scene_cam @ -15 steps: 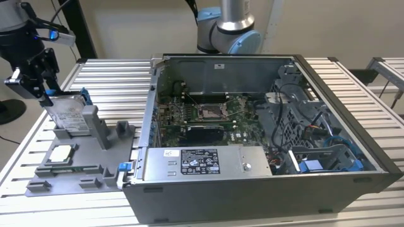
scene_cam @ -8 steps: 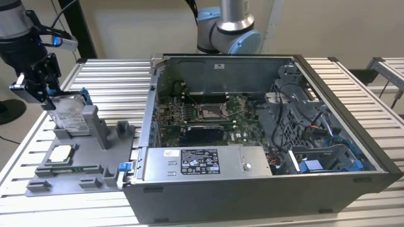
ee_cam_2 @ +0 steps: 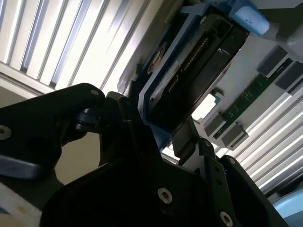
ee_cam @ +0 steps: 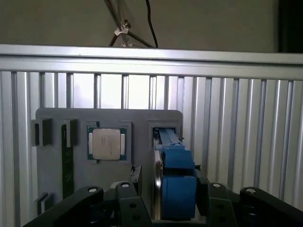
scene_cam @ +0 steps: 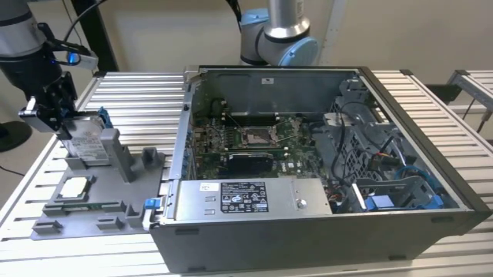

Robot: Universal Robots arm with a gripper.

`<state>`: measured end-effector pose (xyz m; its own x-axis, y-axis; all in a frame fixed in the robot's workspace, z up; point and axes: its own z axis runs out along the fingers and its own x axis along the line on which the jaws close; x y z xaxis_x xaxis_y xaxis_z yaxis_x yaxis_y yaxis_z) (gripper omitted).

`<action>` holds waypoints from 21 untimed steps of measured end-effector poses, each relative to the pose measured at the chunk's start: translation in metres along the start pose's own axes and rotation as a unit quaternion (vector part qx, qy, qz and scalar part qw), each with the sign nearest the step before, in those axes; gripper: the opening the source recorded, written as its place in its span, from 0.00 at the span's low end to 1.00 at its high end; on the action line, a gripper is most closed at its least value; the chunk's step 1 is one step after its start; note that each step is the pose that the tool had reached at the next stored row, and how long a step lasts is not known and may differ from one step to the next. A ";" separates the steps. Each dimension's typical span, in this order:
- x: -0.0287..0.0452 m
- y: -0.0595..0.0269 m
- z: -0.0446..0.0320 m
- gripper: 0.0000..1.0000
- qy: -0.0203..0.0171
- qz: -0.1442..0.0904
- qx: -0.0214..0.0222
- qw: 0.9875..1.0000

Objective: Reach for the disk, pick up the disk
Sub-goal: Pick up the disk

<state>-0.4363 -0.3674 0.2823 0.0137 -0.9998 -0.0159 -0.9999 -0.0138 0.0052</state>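
On the grey tray [scene_cam: 100, 222], upright disk [ee_cam: 174, 158] within the pincer [ee_cam: 170, 187], hold unclear, white chip [ee_cam: 106, 143] beside, open computer case [scene_cam: 308, 239] near.

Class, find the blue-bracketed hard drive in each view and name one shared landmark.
Exterior view: hard drive standing on the grey tray, exterior view's left.
Second wrist view: hard drive close up, connector edge showing.
First wrist view: hard drive edge-on, blue bracket showing.
Shared landmark: grey tray.
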 end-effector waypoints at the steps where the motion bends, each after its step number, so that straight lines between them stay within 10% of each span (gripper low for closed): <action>1: 0.0000 -0.0001 0.0017 1.00 0.000 -0.001 0.000 1.000; 21: 0.0001 -0.0001 0.0191 1.00 -0.005 -0.003 0.000 1.000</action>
<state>-0.4362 -0.3672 0.2632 0.0194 -0.9995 -0.0255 -0.9998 -0.0196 0.0050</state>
